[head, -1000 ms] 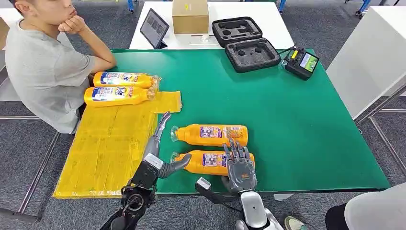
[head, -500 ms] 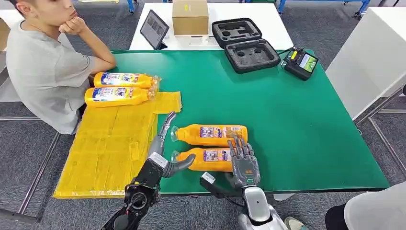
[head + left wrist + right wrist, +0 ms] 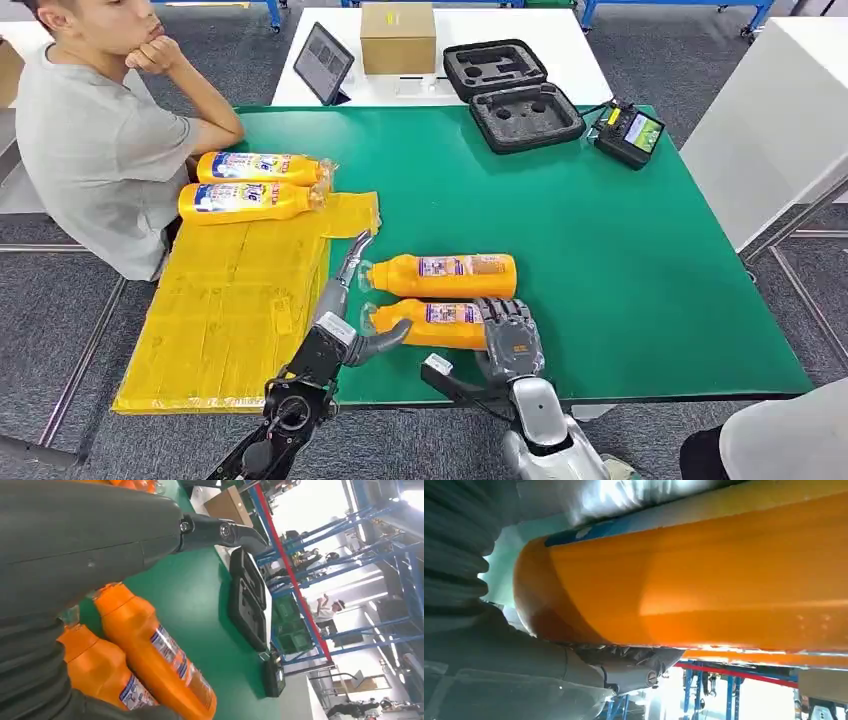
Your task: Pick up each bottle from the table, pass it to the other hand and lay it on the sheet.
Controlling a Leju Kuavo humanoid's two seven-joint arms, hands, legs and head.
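We close our right hand (image 3: 508, 342) around the near bottle (image 3: 430, 325), lifting it level toward our open left hand (image 3: 352, 300) just beside its cap.

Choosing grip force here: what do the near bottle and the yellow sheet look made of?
The near bottle, which the right hand grips, looks like glossy orange plastic: the right wrist view shows a smooth highlight. The yellow sheet looks like thin, creased plastic film, possibly paper; its fold lines show.
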